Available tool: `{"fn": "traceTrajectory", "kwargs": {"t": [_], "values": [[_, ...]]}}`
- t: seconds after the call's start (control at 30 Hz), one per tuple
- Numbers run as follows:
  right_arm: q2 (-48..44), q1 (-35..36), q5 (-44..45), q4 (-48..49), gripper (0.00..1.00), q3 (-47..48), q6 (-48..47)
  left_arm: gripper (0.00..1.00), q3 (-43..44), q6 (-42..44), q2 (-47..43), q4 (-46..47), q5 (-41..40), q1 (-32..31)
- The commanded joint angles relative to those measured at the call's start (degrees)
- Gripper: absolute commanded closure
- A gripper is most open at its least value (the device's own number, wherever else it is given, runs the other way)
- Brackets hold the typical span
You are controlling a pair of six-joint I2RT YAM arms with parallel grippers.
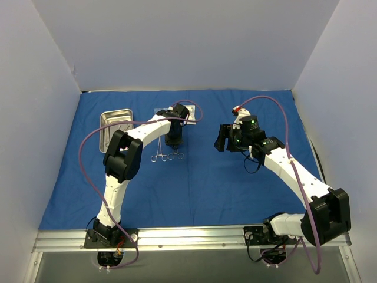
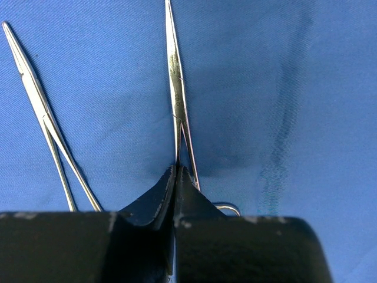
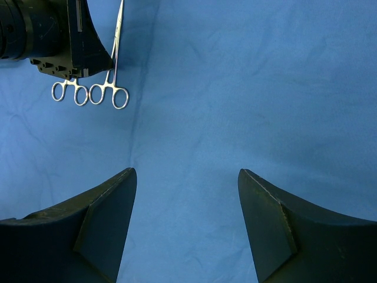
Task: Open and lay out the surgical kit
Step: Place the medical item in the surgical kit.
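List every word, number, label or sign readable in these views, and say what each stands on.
Nothing reads clearly in any view.
Instrument in the left gripper: a tiny engraved mark on its shank, too small to read.
Cloth and tray: no lettering visible.

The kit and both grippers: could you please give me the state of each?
blue cloth wrap: unfolded, spread flat.
steel tray: upright on cloth.
gripped instrument: closed, pinched at its shanks.
second instrument: closed, lying free.
left gripper: shut on gripped instrument.
right gripper: open, empty.
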Motion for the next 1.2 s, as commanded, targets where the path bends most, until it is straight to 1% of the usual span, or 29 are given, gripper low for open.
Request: {"fn": "traceTrajectory", "kwargs": {"t": [0.0,0.13,0.33,0.47,0.5,0.6,0.8,1.17], "values": [[-1.4,-0.05,0.8,-0.25,0.35,-0.14,-0.72,0.95,-0.3,-0.23,0.05,1.04,-0.17,-0.3],[-1.49,-0.05,0.71,-0.34,0.35,-0.23,-0.72,0.98,-0.57,-0.15,-0.39,0.78,0.09,-0.38],[-1.49,-0.05,0.62,-0.07,0.35,-0.32,-0.72,0.96,-1.18,-0.06,-1.01,0.86,0.26,-0.65],[-1.58,-0.05,0.54,0.01,0.35,-0.41,-0.72,0.91,-0.83,-0.06,-1.18,0.69,0.26,-0.82],[-1.58,-0.05,0.54,0.01,0.35,-0.32,-0.72,0.85,-0.66,-0.06,-1.27,0.69,0.18,-0.82],[-1.67,-0.05,0.45,0.01,0.35,-0.41,-0.72,0.77,-0.66,-0.14,-1.79,0.51,0.0,-0.82],[-1.84,-0.05,0.45,0.1,0.35,-0.06,-0.72,0.7,0.92,-0.15,-3.2,-1.59,-1.14,-0.82],[-0.88,-0.13,0.45,0.45,0.35,1.08,-1.07,0.62,4.7,2.31,-9.7,-7.22,-2.11,-0.65]]}}
